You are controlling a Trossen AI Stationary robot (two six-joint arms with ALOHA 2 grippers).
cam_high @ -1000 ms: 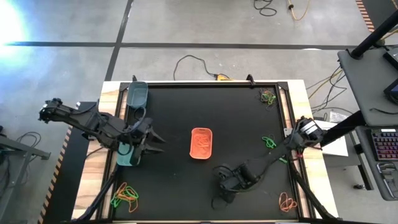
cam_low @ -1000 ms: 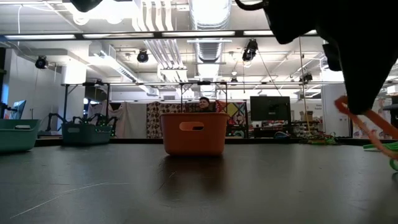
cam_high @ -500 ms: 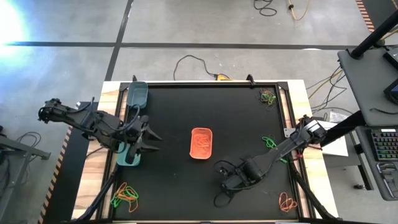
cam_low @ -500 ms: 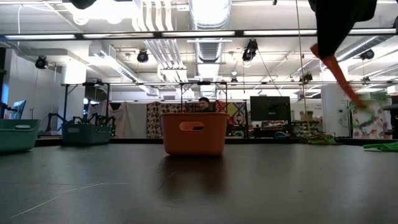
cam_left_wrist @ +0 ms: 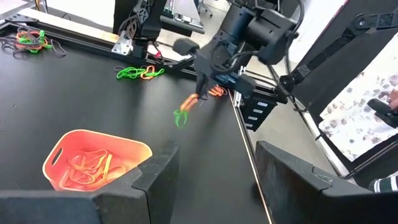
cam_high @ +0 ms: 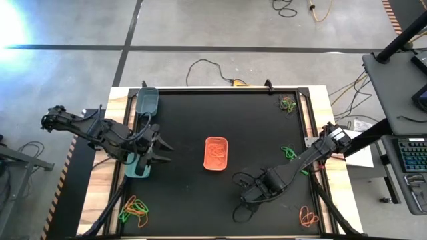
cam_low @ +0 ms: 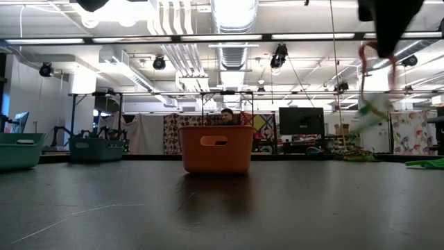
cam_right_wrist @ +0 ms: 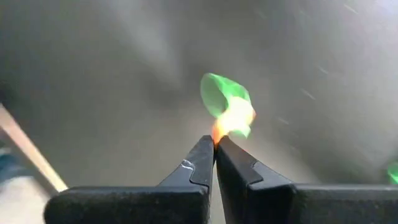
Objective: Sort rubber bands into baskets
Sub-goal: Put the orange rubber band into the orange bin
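right hand (cam_right_wrist: 214,146) pinching orange+green rubber bands (cam_right_wrist: 229,112), lifted off table near orange basket (cam_high: 216,153) with some bands in; left hand (cam_high: 160,148) spread by teal basket (cam_high: 137,171); piles still loose

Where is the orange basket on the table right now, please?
In the high view, the orange basket sits near the table's middle, between the left gripper and the right gripper.

Rubber bands (cam_right_wrist: 227,112) in right tool (cam_right_wrist: 214,146) blurred, count unclear; low view crops that arm
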